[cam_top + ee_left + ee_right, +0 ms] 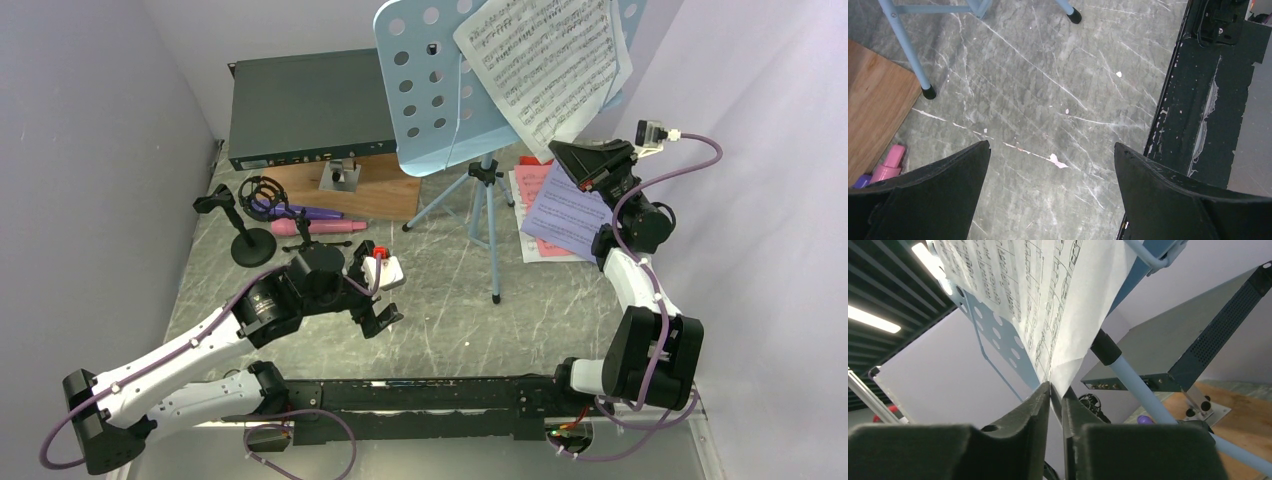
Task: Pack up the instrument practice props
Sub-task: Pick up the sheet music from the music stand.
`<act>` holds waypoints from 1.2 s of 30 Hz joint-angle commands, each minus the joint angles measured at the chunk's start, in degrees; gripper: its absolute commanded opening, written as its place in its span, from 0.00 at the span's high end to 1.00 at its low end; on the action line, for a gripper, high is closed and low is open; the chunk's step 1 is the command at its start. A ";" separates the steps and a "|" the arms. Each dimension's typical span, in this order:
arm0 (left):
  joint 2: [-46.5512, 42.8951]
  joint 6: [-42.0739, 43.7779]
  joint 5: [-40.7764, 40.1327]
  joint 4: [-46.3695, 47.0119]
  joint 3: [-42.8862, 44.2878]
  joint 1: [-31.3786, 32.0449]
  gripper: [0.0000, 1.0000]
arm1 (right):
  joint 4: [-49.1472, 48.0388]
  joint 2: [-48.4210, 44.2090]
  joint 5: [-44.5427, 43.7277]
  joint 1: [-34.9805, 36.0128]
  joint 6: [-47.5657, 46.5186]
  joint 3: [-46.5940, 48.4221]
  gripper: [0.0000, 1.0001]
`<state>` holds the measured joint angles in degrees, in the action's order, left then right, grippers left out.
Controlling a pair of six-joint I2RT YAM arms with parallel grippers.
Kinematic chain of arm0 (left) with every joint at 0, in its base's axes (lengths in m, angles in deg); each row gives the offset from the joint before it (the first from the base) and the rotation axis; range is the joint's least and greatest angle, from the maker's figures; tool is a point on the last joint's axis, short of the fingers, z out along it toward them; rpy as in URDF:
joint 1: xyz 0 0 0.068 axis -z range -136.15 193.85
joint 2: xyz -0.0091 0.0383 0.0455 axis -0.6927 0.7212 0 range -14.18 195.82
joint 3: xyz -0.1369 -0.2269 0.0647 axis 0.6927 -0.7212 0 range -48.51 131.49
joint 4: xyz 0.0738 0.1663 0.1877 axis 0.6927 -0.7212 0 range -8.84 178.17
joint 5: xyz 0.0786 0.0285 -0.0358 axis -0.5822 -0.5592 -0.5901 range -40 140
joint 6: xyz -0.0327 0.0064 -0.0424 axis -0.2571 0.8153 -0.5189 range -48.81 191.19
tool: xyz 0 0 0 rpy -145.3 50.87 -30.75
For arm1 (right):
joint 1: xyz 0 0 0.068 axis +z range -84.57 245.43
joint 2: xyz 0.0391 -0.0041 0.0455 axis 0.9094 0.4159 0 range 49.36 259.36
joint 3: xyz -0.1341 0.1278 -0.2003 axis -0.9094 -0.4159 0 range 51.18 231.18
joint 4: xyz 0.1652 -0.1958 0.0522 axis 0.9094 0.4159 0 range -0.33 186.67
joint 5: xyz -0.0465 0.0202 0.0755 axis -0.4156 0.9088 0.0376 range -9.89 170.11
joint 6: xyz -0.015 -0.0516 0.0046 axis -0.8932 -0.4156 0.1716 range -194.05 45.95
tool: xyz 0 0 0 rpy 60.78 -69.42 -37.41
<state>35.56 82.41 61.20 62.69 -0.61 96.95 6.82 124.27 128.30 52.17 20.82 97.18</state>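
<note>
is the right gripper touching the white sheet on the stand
Touching. The right wrist view shows the right gripper closed on the lower corner of the white sheet, with the paper pinched between its fingers.

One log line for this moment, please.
right gripper: shut on white music sheet, on light-blue stand | left gripper: open, over table

Left arm (185, 350) and right arm (635, 280) look the same tbh, white link shells with chunky black joint housings (655, 355), matte black wedge fingers (923, 195), purple cables (692, 142) looping off them, small white wrist camera (384, 271) with a red dot.
</note>
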 commanded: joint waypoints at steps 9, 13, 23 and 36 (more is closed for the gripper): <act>-0.40 -1.56 3.36 3.88 2.21 -0.91 0.00 | -3.21 -2.95 1.08 0.61 -2.49 -1.67 1.00; -0.45 -4.63 5.71 9.43 1.79 -1.28 0.00 | -3.94 -6.66 1.45 1.28 -3.56 -6.50 1.00; 1.34 -23.92 4.18 39.75 -1.41 -1.10 0.01 | -8.98 -12.10 1.56 3.82 -1.49 -14.38 1.00; 19.79 -38.08 -15.20 73.29 0.63 -0.15 0.01 | -11.05 -14.68 5.09 6.26 -2.70 -18.25 1.00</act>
<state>50.66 48.41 53.97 122.95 -1.86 96.47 5.77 111.16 132.54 57.88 18.55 79.41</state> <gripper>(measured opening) 0.995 0.007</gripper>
